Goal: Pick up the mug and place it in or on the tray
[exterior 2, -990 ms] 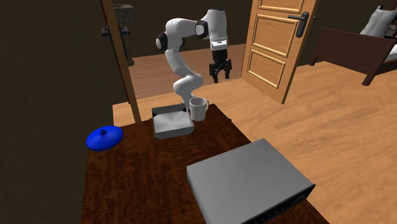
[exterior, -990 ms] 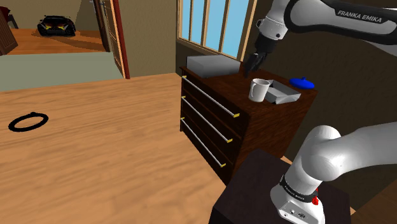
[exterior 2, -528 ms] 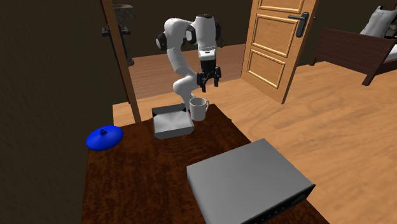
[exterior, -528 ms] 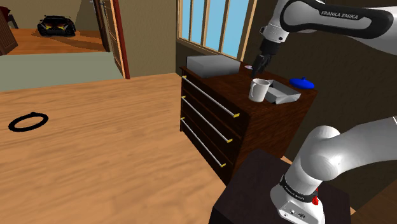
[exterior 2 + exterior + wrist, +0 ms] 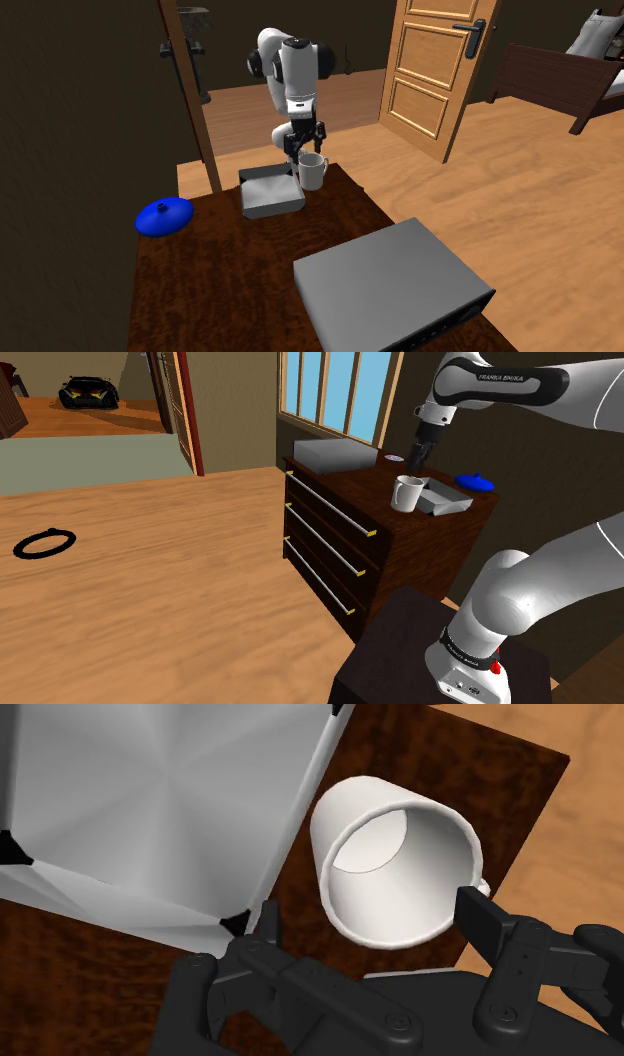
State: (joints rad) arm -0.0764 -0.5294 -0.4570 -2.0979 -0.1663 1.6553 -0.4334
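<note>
The white arm (image 5: 540, 382) arches high and bends over, its black gripper (image 5: 372, 914) pointing steeply downward with both fingers (image 5: 490, 919) spread wide apart.

Wht mug (image 5: 312, 172) upright, empty — just beside grey tray (image 5: 270, 203)

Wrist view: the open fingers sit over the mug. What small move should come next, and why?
Probably lower the gripper straight down a little. Its fingers stand apart on either side of the mug, which stands upright beside the tray, and do not touch it yet. In the second exterior view the gripper seems to hang just above the mug, so closing now would likely miss.
</note>
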